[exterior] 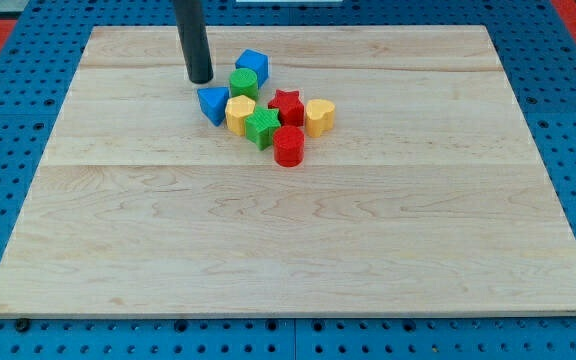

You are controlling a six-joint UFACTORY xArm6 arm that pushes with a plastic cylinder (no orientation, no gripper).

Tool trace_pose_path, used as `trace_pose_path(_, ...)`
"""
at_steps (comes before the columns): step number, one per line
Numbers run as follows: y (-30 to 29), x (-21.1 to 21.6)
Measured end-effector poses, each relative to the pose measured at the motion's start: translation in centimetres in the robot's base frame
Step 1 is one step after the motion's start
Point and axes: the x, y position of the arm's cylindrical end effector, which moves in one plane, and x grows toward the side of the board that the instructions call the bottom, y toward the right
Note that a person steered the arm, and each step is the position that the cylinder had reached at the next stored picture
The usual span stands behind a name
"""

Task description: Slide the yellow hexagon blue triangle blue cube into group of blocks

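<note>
My tip stands on the board just above the blue triangle and left of the green round block. The blue cube sits at the view's top of the cluster, touching the green round block. The yellow hexagon lies right of the blue triangle, touching it. All three sit in one tight group with a green star, a red star, a red cylinder and a yellow heart.
The wooden board lies on a blue pegboard table. The dark rod rises from the tip out of the view's top.
</note>
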Motion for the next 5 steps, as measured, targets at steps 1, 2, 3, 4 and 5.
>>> trace_pose_path(1,1.5,-2.7)
trace_pose_path(2,4.9,-6.0)
trace_pose_path(3,7.1,-4.7)
trace_pose_path(4,7.1,-1.5)
trace_pose_path(5,7.5,-0.2)
